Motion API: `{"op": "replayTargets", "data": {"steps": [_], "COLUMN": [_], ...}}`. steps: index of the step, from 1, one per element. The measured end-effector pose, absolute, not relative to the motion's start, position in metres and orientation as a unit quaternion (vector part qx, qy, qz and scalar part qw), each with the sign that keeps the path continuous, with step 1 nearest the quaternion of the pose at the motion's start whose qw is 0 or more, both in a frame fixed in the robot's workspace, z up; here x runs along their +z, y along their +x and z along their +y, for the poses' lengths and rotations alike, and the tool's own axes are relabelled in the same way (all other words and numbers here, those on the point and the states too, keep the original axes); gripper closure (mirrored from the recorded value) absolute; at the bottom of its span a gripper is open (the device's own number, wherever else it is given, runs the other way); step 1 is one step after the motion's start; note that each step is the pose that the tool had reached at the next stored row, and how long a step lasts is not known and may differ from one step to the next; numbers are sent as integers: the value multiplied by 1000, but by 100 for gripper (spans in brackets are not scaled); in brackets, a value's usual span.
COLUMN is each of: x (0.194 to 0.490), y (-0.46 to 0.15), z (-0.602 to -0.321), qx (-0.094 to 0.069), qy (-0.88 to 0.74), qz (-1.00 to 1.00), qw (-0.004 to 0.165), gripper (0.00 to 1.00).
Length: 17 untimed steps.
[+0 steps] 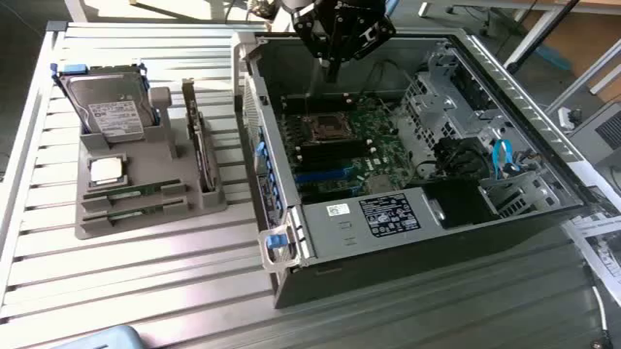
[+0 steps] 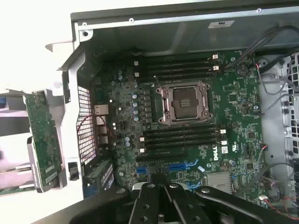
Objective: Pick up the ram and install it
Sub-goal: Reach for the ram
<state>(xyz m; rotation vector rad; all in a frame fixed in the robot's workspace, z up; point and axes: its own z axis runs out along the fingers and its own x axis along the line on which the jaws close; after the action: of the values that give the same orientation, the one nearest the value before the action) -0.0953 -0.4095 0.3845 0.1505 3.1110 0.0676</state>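
Green, noting the ram (image 1: 131, 191) lying flat in the grey holder (image 1: 126, 225) on the counter (image 1: 145, 291), well off to one side of the fingers (image 2: 161, 189) and outside the case (image 1: 321, 222). Judging pick-up and installing both undone. Hanging over the motherboard (image 2: 233, 98), drawn together, gripping nothing. Facing seemingly empty black memory slots (image 2: 182, 135) below. Enjoying open air above; minding case walls all round underneath, and the upright card (image 1: 199, 138) standing near the ram.

- Pincer (image 1: 333, 71): boxy black body with a white marking on its face, narrowing to a dark tip.
- Wrist view: pincer (image 2: 161, 187) of matte black link bars dotted with round screw holes.
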Motion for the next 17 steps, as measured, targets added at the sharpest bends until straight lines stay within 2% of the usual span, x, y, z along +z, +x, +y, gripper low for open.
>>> {"op": "replayTargets", "data": {"steps": [17], "x": [384], "y": [-114], "z": [-409], "qx": [22], "qy": [48], "qz": [999], "qw": [13], "gripper": [89]}}
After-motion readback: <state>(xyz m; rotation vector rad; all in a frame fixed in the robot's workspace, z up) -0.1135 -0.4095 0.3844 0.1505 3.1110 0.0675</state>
